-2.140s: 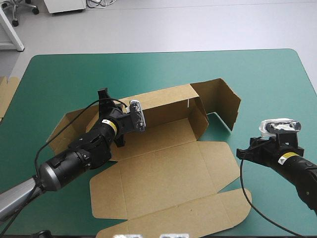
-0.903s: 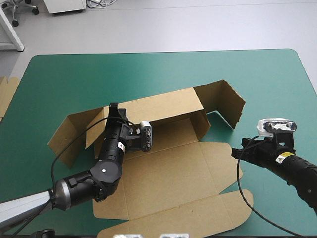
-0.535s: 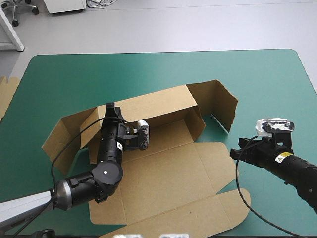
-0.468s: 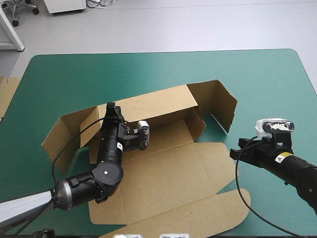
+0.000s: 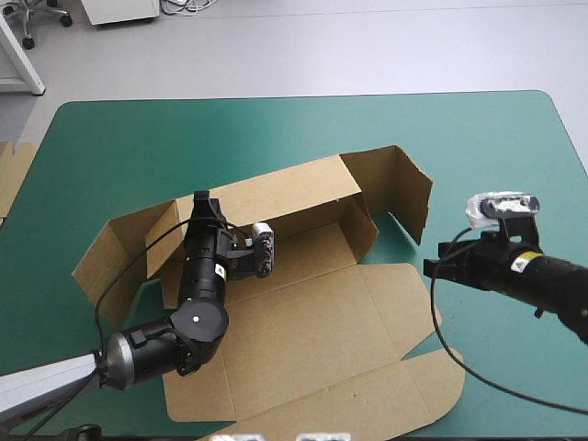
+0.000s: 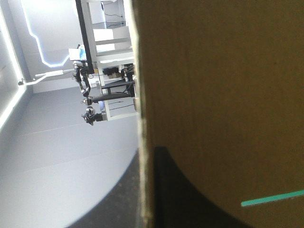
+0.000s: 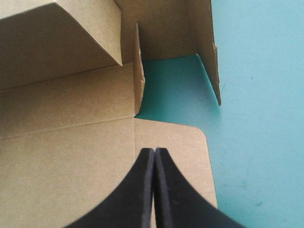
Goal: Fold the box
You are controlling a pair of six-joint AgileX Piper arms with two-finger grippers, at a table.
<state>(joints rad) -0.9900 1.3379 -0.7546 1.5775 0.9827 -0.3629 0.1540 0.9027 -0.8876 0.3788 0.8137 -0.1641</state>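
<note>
Brown board all over: the box [image 5: 312,303] sits mid-table on the teal-green cover [image 5: 110,138], base + lid flat, back wall [image 5: 285,188] up, end flaps part raised. Step in hand imo = standing the walls up, not tucked yet. Left gripper [image 5: 204,206] is at the left part of the back wall. Its wrist view shows a board edge running between the two black fingers, so it's clamped on the box, fingers nearly together. Right gripper [image 7: 154,153] is pinched into one point w/ nothing in it, over the rounded tab [image 7: 187,156] at the box's right end. Can't tell if it touches. Next move prob needs the right one to swing the right end flap [image 5: 397,184] in while left keeps the wall upright, w/o dragging the whole sheet.
</note>
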